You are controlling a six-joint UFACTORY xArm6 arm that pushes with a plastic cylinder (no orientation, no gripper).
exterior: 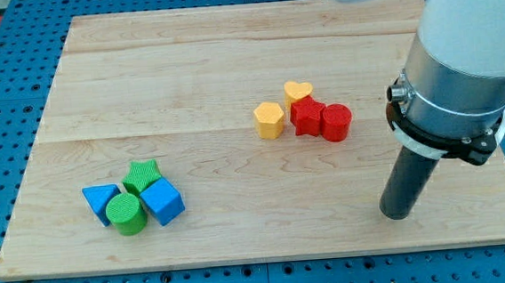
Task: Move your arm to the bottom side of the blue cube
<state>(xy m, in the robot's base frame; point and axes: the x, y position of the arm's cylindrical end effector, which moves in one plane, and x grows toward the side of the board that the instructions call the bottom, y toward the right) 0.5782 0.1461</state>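
The blue cube (162, 201) lies at the lower left of the wooden board, at the right of a tight cluster. It touches a green cylinder (127, 214) on its left and a green star (142, 176) above it. A blue triangle (102, 202) lies at the cluster's left end. My tip (397, 213) rests on the board at the lower right, far to the right of the blue cube and slightly lower than it in the view.
A second cluster sits right of centre: a yellow heart (298, 91), a yellow block (269, 120), a red star-like block (308, 117) and a red cylinder (336, 121). The board's bottom edge (261, 259) runs just below the tip. Blue pegboard (2, 132) surrounds the board.
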